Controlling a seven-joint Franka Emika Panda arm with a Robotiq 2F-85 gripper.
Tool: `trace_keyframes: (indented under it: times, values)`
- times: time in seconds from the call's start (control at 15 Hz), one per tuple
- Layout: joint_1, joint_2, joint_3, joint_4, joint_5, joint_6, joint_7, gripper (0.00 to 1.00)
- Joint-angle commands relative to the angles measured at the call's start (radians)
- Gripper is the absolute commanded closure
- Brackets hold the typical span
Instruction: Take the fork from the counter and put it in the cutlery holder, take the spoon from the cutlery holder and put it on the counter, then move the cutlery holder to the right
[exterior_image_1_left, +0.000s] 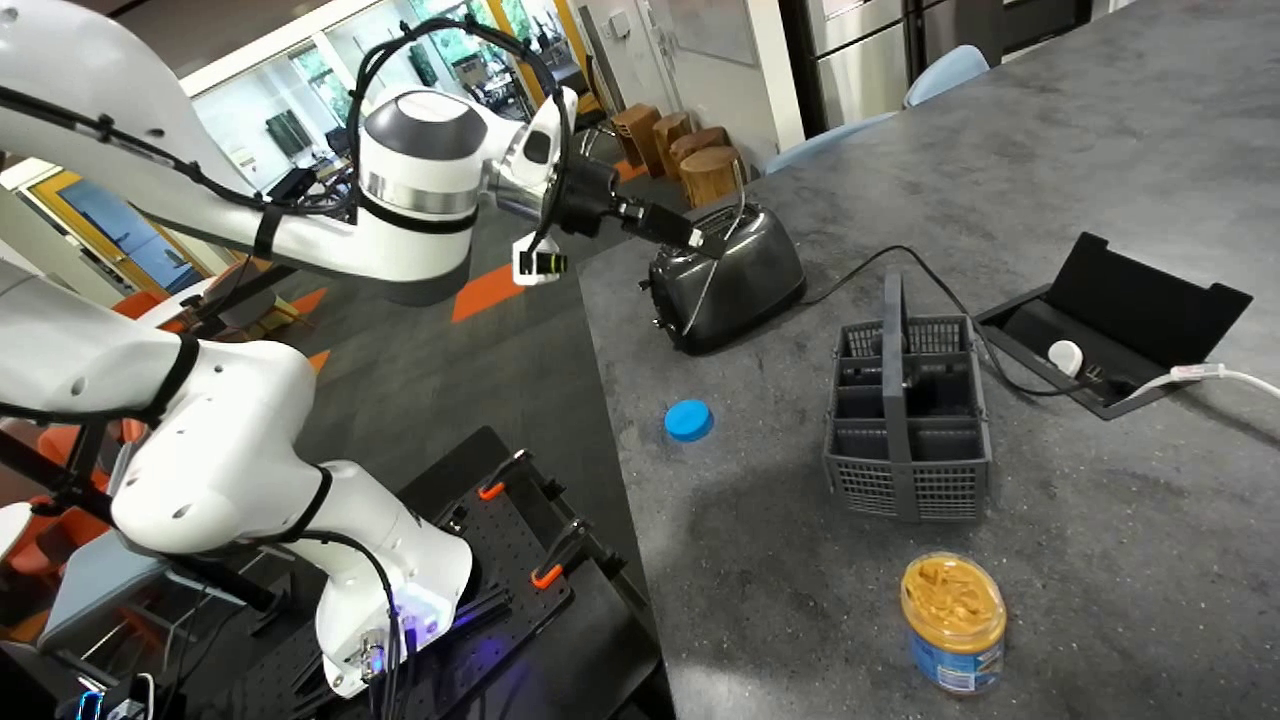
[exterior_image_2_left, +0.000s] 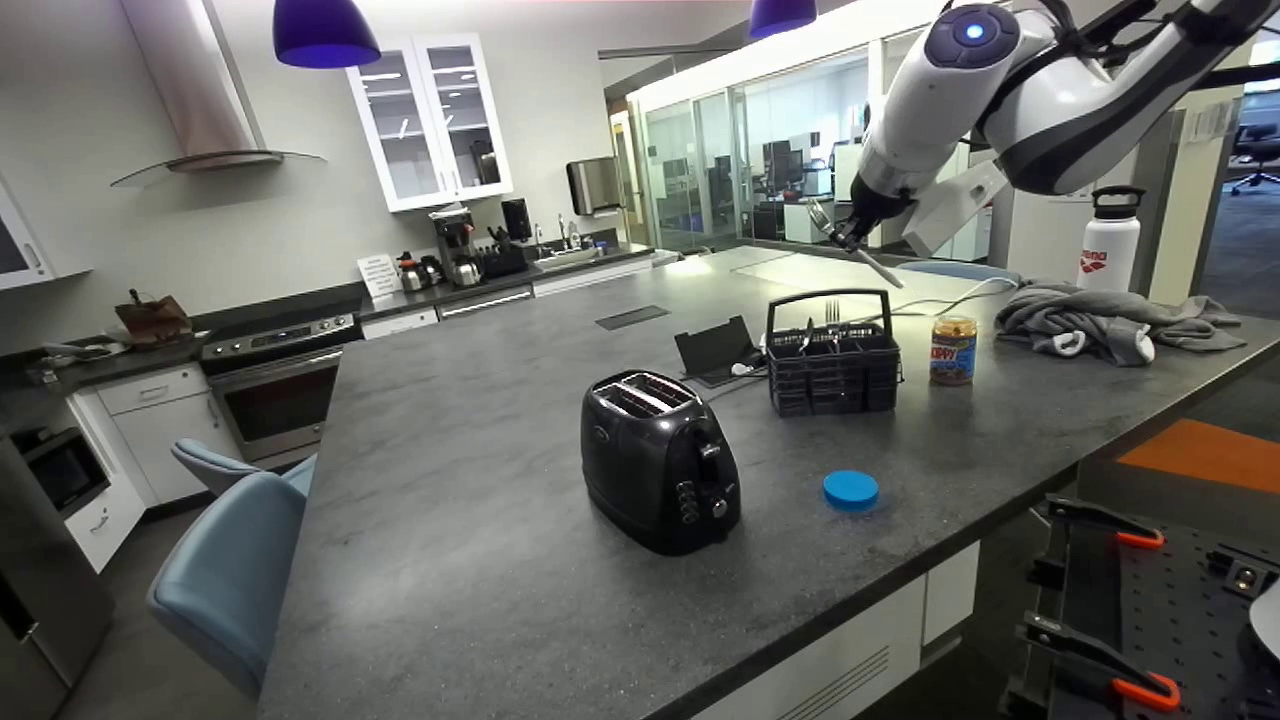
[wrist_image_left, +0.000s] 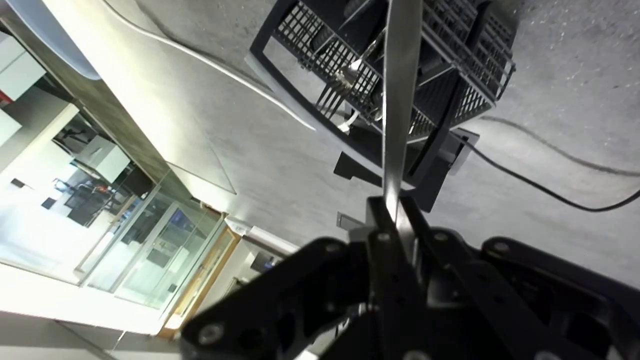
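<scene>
My gripper (exterior_image_1_left: 714, 244) is shut on the long silver fork (exterior_image_1_left: 704, 296), high above the dark grey counter (exterior_image_2_left: 470, 470). The gripper (exterior_image_2_left: 848, 238) also shows in an exterior view, with the fork tilted, tines up (exterior_image_2_left: 820, 216) and handle sloping down. In the wrist view the fork's handle (wrist_image_left: 402, 75) runs from the jaws (wrist_image_left: 394, 202) across the black cutlery holder (wrist_image_left: 457, 30). The holder (exterior_image_1_left: 908, 490) stands upright, apart from the gripper, its handle raised. It holds silver utensils, including another fork (exterior_image_2_left: 832, 312). A utensil beside it (exterior_image_2_left: 808, 330) may be the spoon; I cannot tell.
A black toaster (exterior_image_2_left: 655, 470), a blue lid (exterior_image_1_left: 688, 420) and an open peanut butter jar (exterior_image_1_left: 955, 620) stand around the holder. A flat black hinged case (exterior_image_1_left: 1140, 310) with cables is close beside it. A bottle (exterior_image_2_left: 1108, 245) and grey cloth (exterior_image_2_left: 1110, 318) lie farther along.
</scene>
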Motion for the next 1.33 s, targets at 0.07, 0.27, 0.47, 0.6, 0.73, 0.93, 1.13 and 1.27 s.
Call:
trace_keyframes:
  times: [0.07,0.27,0.47,0.6,0.73,0.93,1.13,1.27]
  values:
    - [-0.025,-0.050,0.039,0.032,-0.260,-0.043,0.364,0.98]
    - [-0.014,-0.029,0.023,0.031,-0.283,-0.054,0.405,0.92]
    - [-0.014,-0.016,0.035,0.029,-0.321,-0.091,0.490,0.92]
    - [-0.011,-0.024,0.037,0.034,-0.381,-0.100,0.567,0.98]
    - [0.003,-0.030,0.033,0.035,-0.525,-0.102,0.744,0.98]
    - [0.070,-0.032,-0.015,0.027,-0.681,-0.135,0.989,0.98]
    - [0.113,-0.007,-0.054,0.009,-0.794,-0.221,1.232,0.98]
    - [0.227,0.021,-0.163,-0.019,-0.849,-0.340,1.337,0.98]
